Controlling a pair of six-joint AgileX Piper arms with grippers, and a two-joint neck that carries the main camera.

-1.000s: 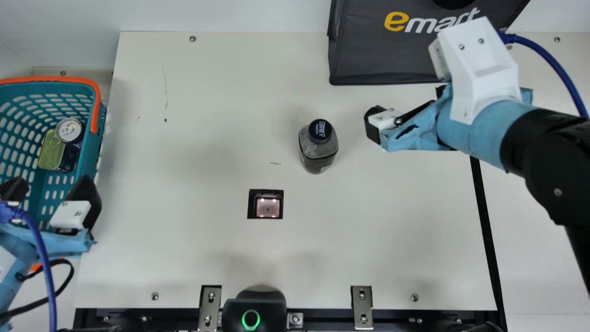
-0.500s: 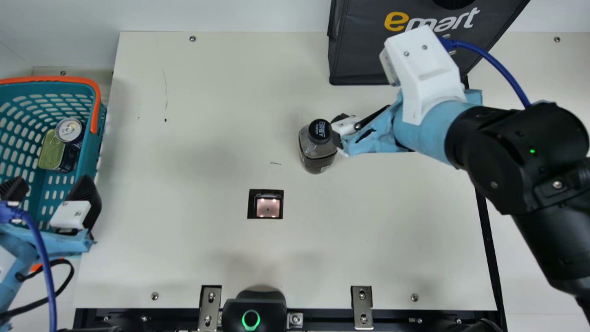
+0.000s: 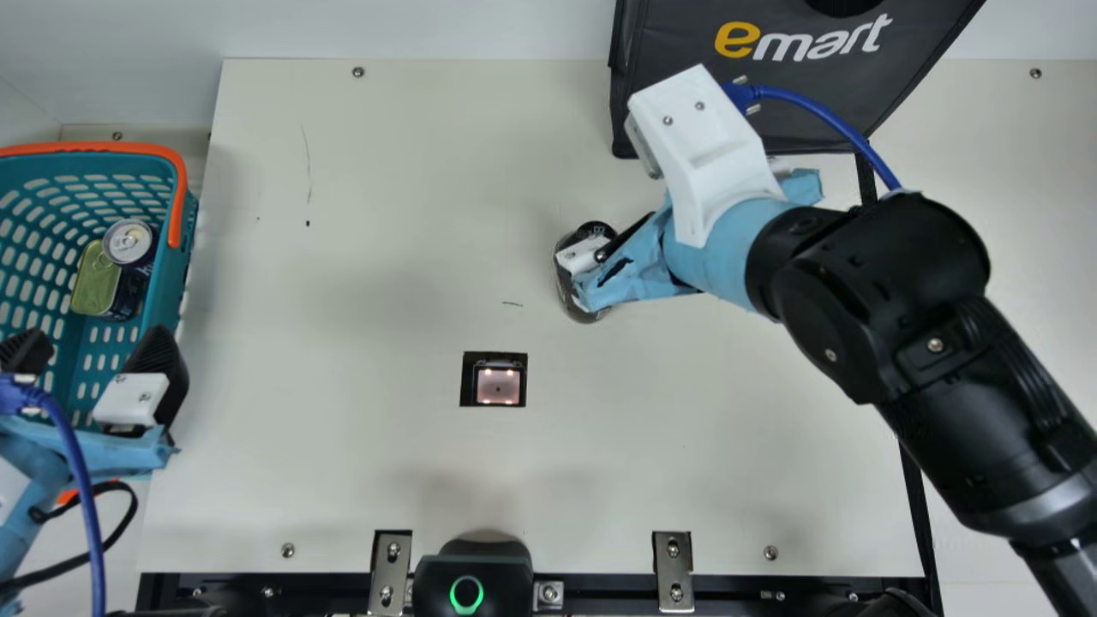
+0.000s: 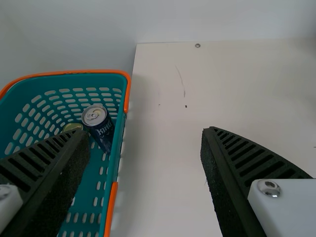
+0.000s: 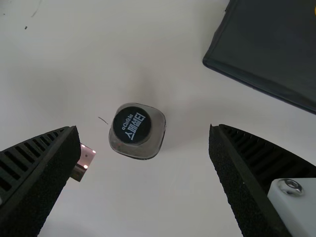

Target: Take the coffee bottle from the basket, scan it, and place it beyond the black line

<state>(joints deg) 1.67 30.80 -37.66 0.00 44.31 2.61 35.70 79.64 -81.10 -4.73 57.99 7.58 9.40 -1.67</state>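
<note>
Black-capped, clear plastic coffee bottle (image 5: 133, 126) stands upright on the cream table (image 3: 386, 471), far and right of the square, lit scanner window (image 3: 499, 384). Over it, the black ribbed right gripper (image 5: 143, 127) is spread wide, holding nothing — a sideways drift while lowering could tip the bottle, and a grip only on the cap might slip. By the teal plastic basket (image 3: 184, 257), the left gripper (image 4: 144, 131) gapes wide — empty too.

reads "emart" on bag (image 3: 797, 111) | reads "acafela" with korean script on bottle cap (image 5: 132, 125) | shows unclear letters on can (image 4: 101, 129)
</note>
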